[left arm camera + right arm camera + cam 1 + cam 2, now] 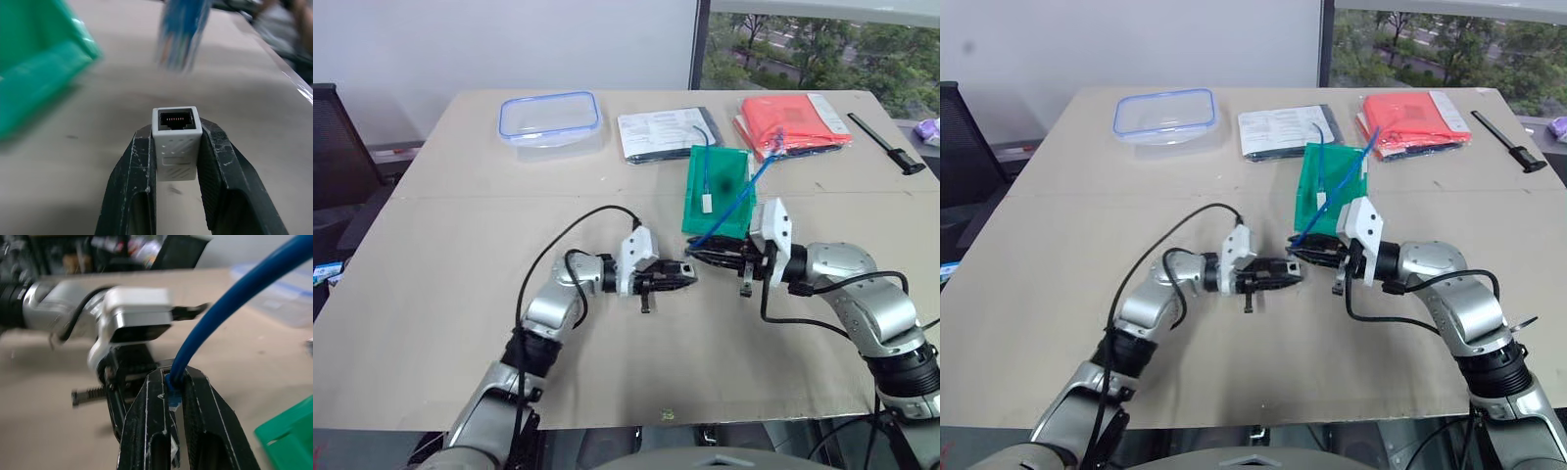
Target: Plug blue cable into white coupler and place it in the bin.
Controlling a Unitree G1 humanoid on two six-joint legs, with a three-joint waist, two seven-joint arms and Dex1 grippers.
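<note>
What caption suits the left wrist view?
Left gripper clamps the white coupler, socket facing the blurred blue cable.

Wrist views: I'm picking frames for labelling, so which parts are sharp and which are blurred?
Left wrist view: the white coupler between the fingers is sharp, the blue cable and the bin behind it smeared. Right wrist view: the fingers and clamped cable end are crisp, the left gripper beyond streaked with motion blur.

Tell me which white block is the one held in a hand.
The small cube-like white coupler, clamped in the left hand, dark socket facing outward. The other, a slimmer white block, lies loose in the green bin.
</note>
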